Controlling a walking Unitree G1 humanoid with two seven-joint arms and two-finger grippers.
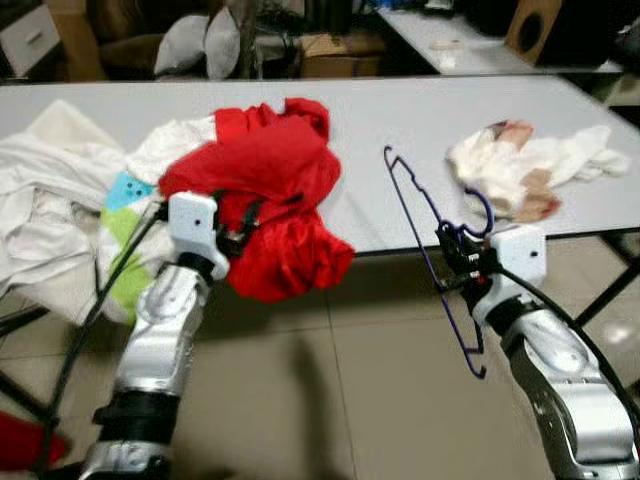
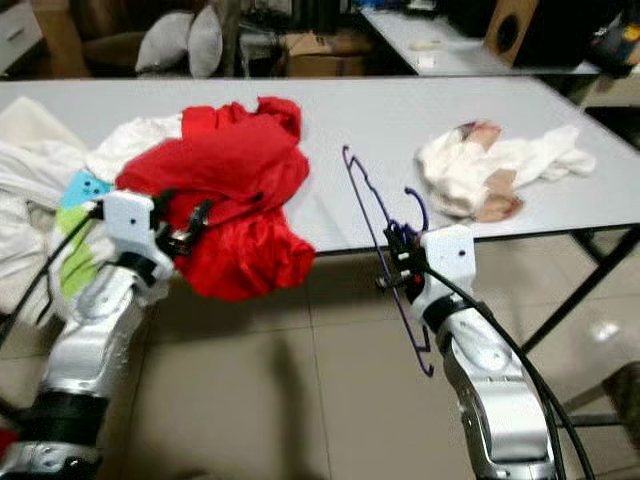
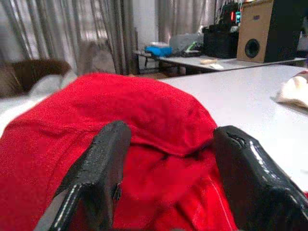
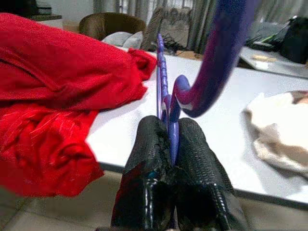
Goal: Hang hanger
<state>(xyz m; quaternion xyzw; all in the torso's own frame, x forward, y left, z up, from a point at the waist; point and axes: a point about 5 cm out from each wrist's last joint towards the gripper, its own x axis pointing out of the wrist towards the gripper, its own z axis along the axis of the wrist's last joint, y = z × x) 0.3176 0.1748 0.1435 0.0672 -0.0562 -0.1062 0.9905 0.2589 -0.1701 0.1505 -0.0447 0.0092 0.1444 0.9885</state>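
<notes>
- Left eye view, item one: grey table (image 1: 400, 120) spanning the upper half of the frame, its near edge running across the middle; tiled floor (image 1: 330, 400) below.
- White laundry heap (image 1: 50, 190) at the left edge of the table, partly hanging over the front edge.
- Red garment (image 1: 270, 190) at centre left, bunched on the table and drooping over its near edge.
- Cream cloth bundle (image 1: 530, 165) at right, well apart from the red garment.
- Purple hanger (image 1: 430, 240) at centre right, tilted, one end above the table top, the other below the edge over the floor, hook curling beside the right wrist.
- Left gripper (image 1: 235, 235): the left wrist view shows its fingers (image 3: 96, 168) spread wide around a fold of the red garment, cloth filling the gap between them.
- Right gripper (image 1: 460, 262): the right wrist view shows its fingers (image 4: 149, 159) pressed together on the hanger's thin bar, the hook (image 4: 211, 72) rising just beyond the tips; the eye views leave this grip too small to judge.
</notes>
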